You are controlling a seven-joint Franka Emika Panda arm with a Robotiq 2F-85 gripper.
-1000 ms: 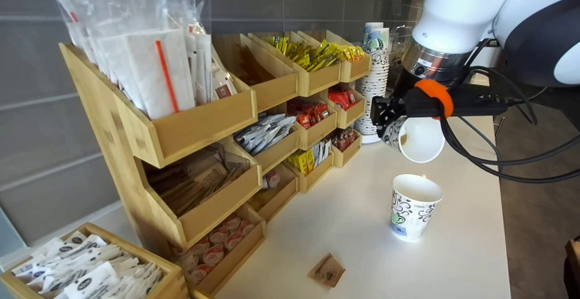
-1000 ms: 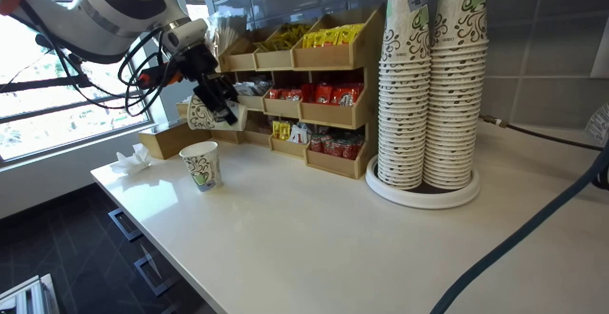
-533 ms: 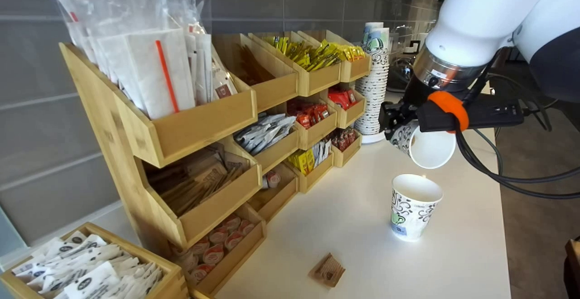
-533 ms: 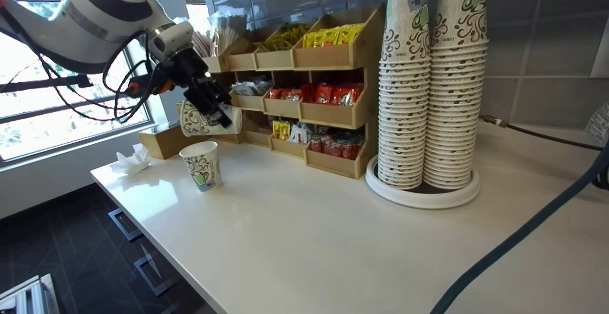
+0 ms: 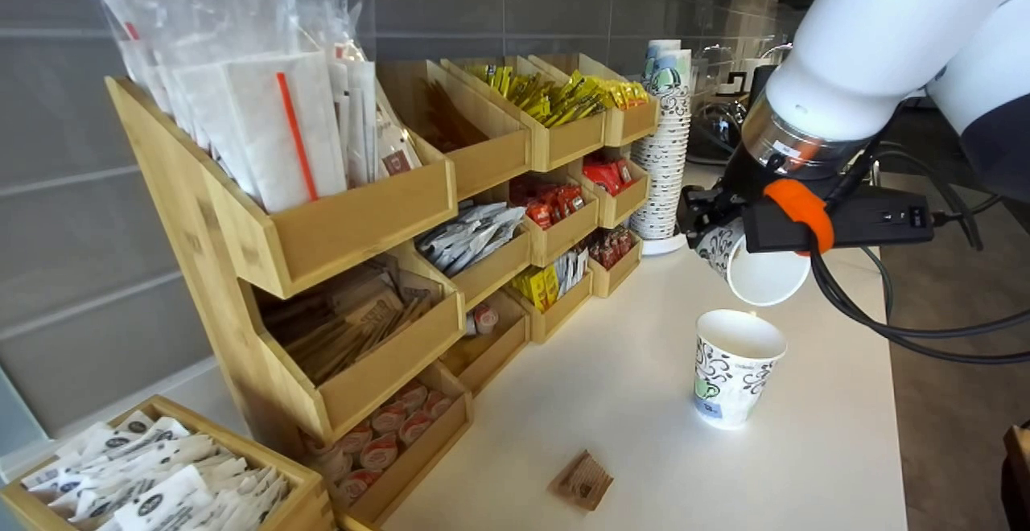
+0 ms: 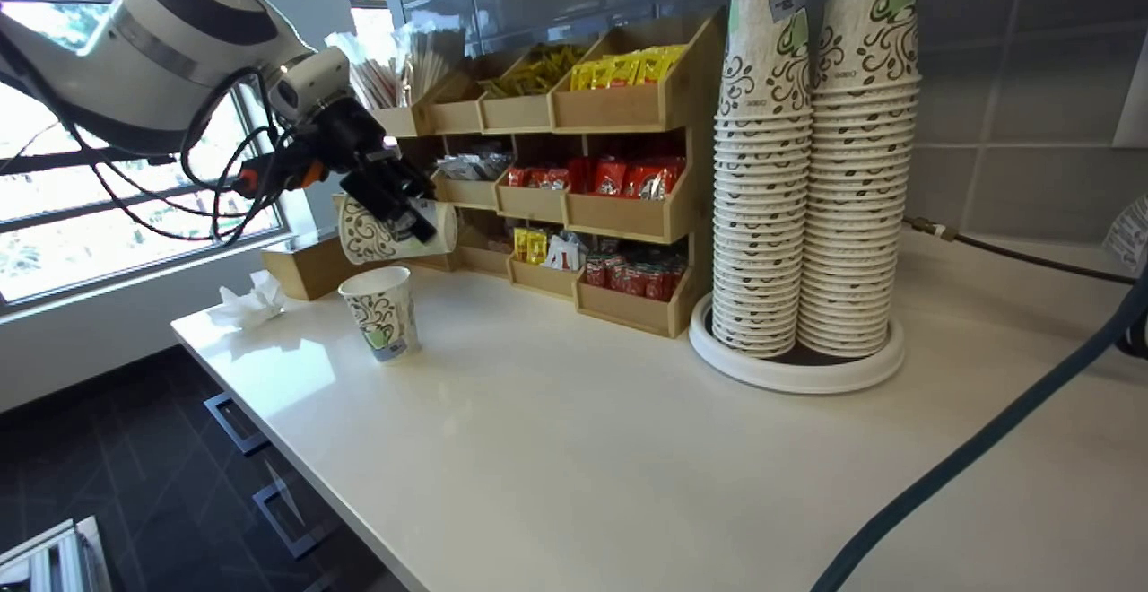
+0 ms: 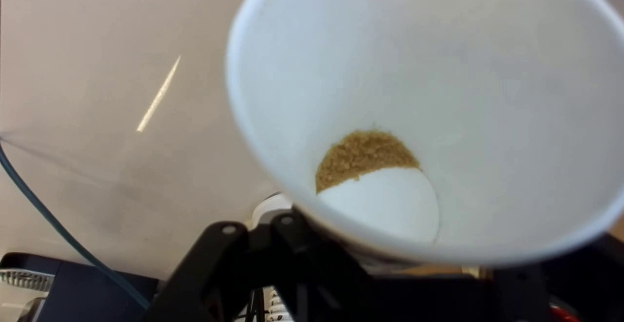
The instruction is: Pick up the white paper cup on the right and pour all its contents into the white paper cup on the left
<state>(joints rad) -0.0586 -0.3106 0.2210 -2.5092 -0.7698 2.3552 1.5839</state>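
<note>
Wrist view: brown granules [image 7: 365, 158] sit at the bottom of the held cup [image 7: 438, 107] — lifted and tipped on its side, most pouring apparently left. The fingers [image 6: 409, 217] are clamped on its wall. Just below, the receiving cup [image 5: 734, 370] stands upright on the desk [image 5: 813, 467] — contents hidden. In both exterior views the arm [image 5: 873, 44] slants downward.

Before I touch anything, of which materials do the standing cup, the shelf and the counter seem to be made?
The standing cup is probably matte paper: thin rim, printed swirls. The shelf looks like smooth wood, perhaps bamboo: faint grain shows. The counter seems hard and glossy, showing bright glare; stone or laminate, I cannot tell.
</note>
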